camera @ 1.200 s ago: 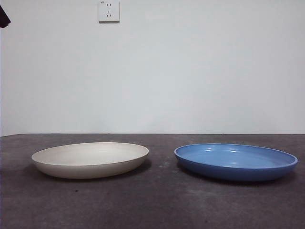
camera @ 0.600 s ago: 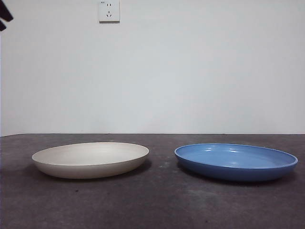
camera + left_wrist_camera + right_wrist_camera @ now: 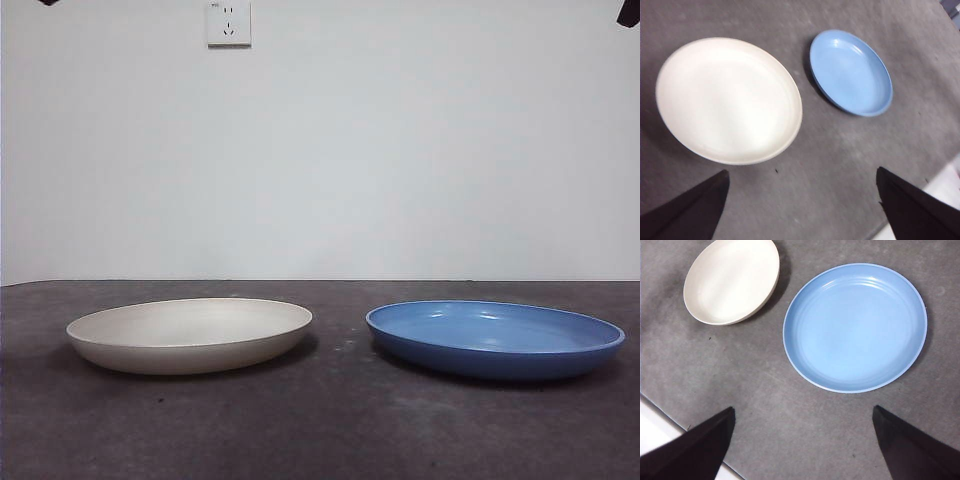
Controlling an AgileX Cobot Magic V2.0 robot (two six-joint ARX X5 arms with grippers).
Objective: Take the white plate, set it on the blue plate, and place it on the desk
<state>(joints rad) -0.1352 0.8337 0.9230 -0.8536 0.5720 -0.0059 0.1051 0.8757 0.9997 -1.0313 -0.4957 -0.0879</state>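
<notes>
Front view puts the white plate point(image 3: 189, 334) at lower left of the frame and the blue plate point(image 3: 495, 339) at lower right, both flat on the dark mottled worktop point(image 3: 330, 430), apart, with a bare strip between their rims. The white one is matte cream with a low sloped rim; the blue one is glossy, with faint rings inside. A wall socket point(image 3: 229, 22) sits at upper left. Both arms hang high, showing only as black tips at the top corners. From the left wrist, the left gripper point(image 3: 800, 205) has its fingers spread wide, holding nothing, above the worktop near the white plate. From the right wrist, the right gripper point(image 3: 802, 440) is likewise spread wide and empty, near the blue plate; the worktop's pale edge shows at that frame's lower left.
</notes>
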